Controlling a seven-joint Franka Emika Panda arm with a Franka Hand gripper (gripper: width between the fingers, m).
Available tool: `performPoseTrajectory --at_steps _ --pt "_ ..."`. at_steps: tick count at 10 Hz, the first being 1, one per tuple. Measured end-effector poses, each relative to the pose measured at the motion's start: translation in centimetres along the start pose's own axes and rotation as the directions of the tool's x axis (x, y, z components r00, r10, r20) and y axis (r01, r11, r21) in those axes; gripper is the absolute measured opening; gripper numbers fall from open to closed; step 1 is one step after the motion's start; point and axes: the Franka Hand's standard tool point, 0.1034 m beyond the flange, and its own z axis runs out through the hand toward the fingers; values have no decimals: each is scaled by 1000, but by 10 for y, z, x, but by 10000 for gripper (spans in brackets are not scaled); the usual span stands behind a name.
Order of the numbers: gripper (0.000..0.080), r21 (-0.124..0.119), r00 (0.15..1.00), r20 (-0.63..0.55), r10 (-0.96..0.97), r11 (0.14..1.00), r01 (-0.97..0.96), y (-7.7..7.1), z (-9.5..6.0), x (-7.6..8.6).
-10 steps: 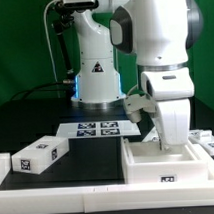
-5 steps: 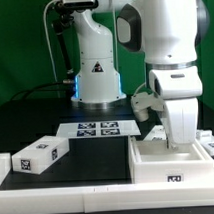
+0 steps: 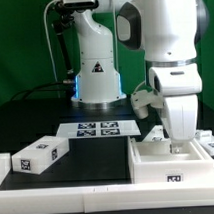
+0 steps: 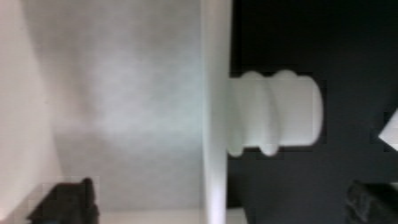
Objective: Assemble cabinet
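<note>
Cabinet body: I see a big white plastic box (image 3: pixel 162 165), smooth and matte with square corners. It sits at the front edge of the tabletop (image 3: pixel 92 158), toward the exterior view's right corner. A small black-and-white tag (image 3: pixel 178 178) is on its front face.
Loose piece: a smaller white block (image 3: pixel 39 154) with tags on its top and side lies near the front edge at the exterior view's left corner, well apart from the box.
Knob: in my wrist view a stubby, ribbed white knob (image 4: pixel 278 112) juts from a flat white wall, and it is clearly visible.
Fingers: the two dark fingers (image 4: pixel 68 200) stand wide apart on either side of that wall's edge, and I see nothing clamped between them.
Arm: a glossy white shell (image 3: pixel 168 53) is lowered over the box.
Marker board: a thin, flat white board (image 3: pixel 96 128) lies mid-tabletop, toward the rear edge.
Tabletop: matte black.
Room: a plain green backdrop (image 3: pixel 18 48).
</note>
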Motion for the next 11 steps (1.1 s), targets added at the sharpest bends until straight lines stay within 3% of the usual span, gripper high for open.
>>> performPoseTrajectory --at_steps 1,4,6,7,11 --pt "760 -15 1000 -1 -7 1000 7 -3 -12 7" --pt "797 -37 1000 -6 23 999 -23 -17 -34 32" --pt "797 -37 999 -17 38 999 -39 -27 -36 57" --pt "797 -49 996 -33 83 995 -85 -29 -36 71" --pt "797 -50 998 -33 61 997 -62 -28 -34 68"
